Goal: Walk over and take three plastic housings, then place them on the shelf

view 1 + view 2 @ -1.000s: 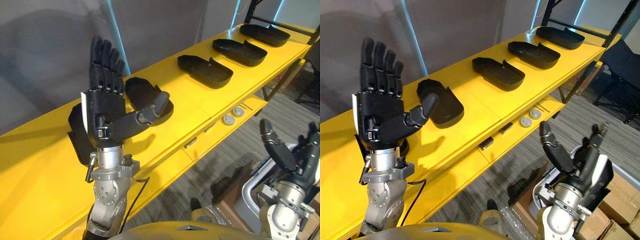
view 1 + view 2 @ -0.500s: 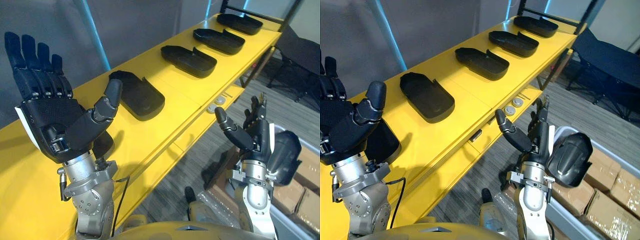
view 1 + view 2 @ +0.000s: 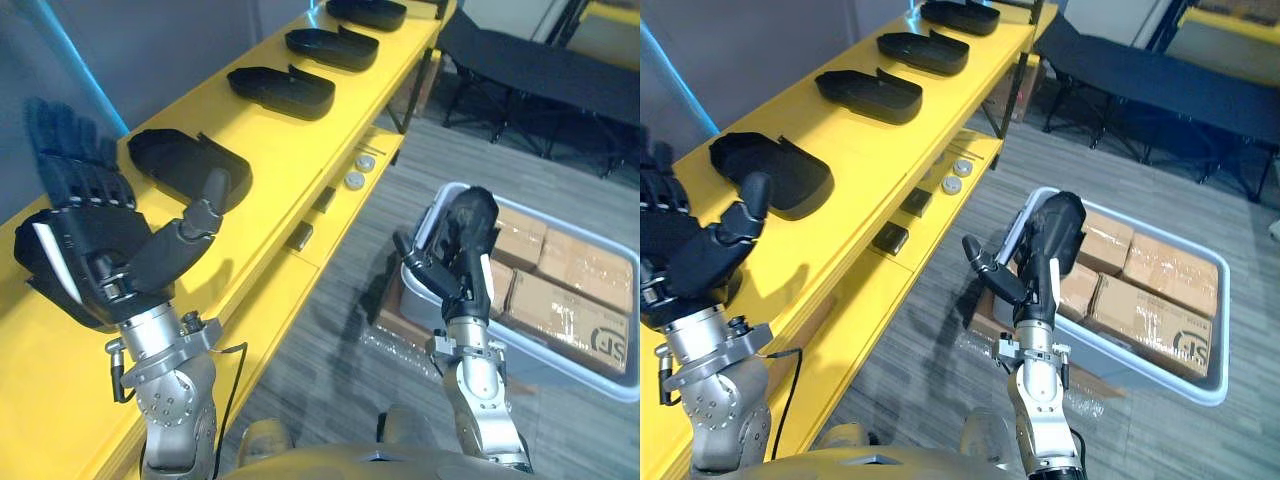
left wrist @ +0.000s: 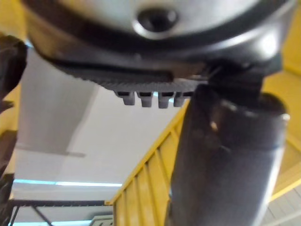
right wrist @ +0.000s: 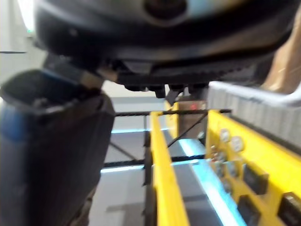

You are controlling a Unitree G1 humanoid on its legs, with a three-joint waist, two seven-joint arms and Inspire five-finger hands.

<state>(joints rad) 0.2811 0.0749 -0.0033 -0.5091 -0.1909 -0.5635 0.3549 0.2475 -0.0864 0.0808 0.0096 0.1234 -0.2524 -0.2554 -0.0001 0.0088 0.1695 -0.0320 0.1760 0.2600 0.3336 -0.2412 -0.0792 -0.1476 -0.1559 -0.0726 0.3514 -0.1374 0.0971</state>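
Several black plastic housings lie in a row on the yellow shelf [image 3: 250, 160]: the nearest housing [image 3: 185, 165], a second housing [image 3: 280, 90], and a third housing [image 3: 335, 47] farther along. My left hand [image 3: 90, 245] is raised above the shelf's near end, just short of the nearest housing, open with fingers straight up and thumb spread, holding nothing. My right hand [image 3: 465, 245] stands upright over the floor, away from the shelf, open and empty. Its thumb [image 5: 51, 155] and the left thumb [image 4: 225, 160] show in the wrist views.
A grey bin [image 3: 600, 375] of cardboard boxes [image 3: 580, 275] sits on the grey floor right behind my right hand. Two round silver discs [image 3: 357, 170] lie on the shelf's lower ledge. Black folding furniture [image 3: 530, 60] stands at the back right.
The whole view has swung right, bringing the floor and the grey bin into sight. Both hands stay open and empty; the right hand now shows in front of the bin.
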